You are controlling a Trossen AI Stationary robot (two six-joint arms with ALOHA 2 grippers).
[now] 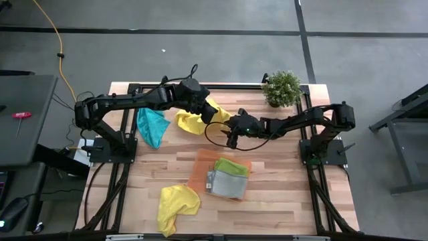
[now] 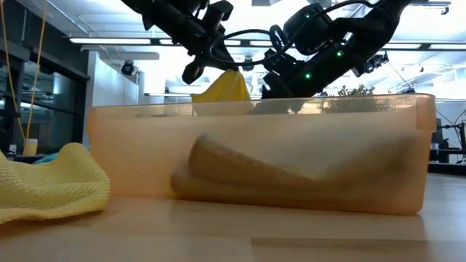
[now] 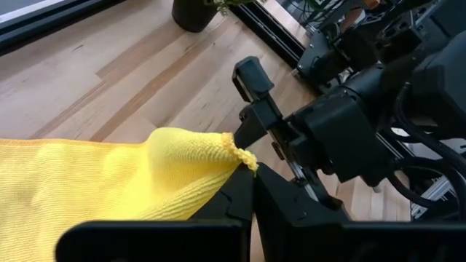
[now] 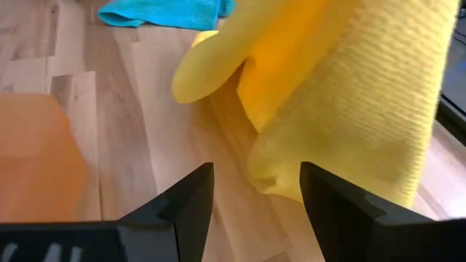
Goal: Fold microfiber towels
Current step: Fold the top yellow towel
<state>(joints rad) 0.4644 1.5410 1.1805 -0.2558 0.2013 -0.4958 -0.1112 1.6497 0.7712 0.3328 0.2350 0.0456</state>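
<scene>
Yellow cloth point(image 2: 51, 185) is lying closest to where I am standing, beside the orange tray point(image 2: 255, 156), where 2 folded towels point(image 1: 227, 177) are resting. Farther back, the left gripper point(image 1: 208, 107) is pinching 1 corner of the other yellow towel point(image 1: 194, 120) and lifting it. The right gripper point(image 1: 233, 134) is waiting open just beside the hanging edge, facing it. I think the right one is nearer to the free corner. A blue towel point(image 1: 151, 125) is lying off to the left.
</scene>
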